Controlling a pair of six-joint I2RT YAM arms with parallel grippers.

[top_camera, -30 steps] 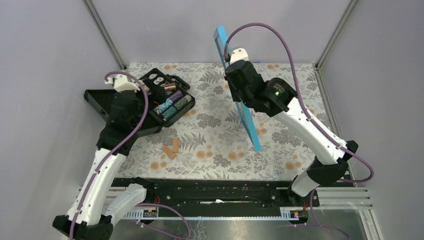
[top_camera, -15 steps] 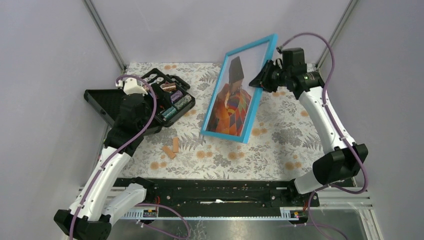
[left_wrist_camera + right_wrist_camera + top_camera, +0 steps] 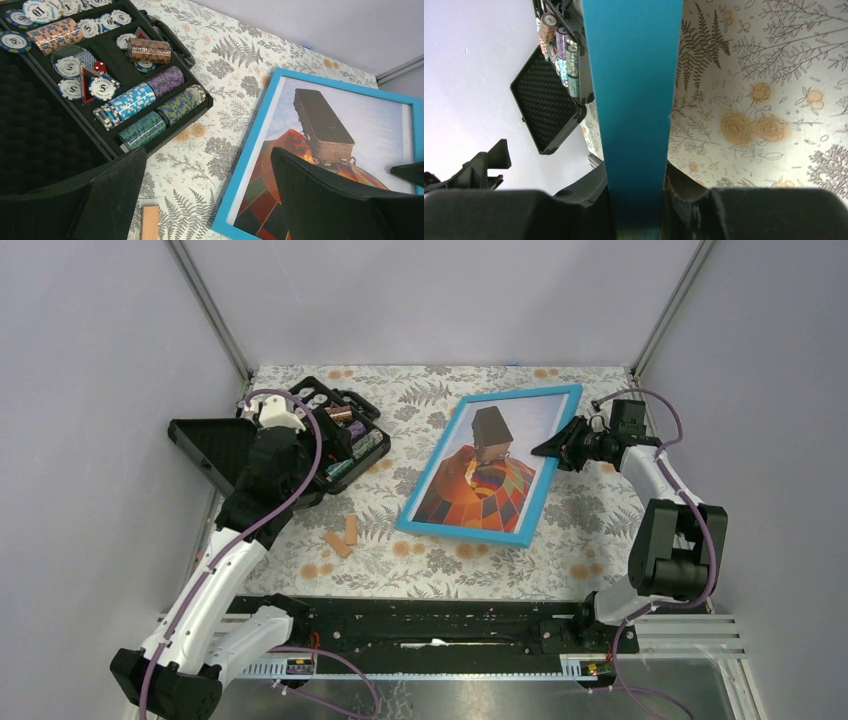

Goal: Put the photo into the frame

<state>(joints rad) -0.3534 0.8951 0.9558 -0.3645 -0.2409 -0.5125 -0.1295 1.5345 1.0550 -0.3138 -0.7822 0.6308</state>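
Two little wood blocks (image 3: 343, 534) up front. Past them the frame (image 3: 463, 532) is held tilted, face-up, above mid-table (image 3: 600, 540), with a bright blue rim. The photo (image 3: 485, 475) inside shows an orange-red patchwork balloon, dark basket and pale sky. Right tool (image 3: 560, 448) pinches its right edge, left tool (image 3: 210, 185) gapes wide by the chip case (image 3: 345, 455). Floral cloth, plain lilac-grey walls.
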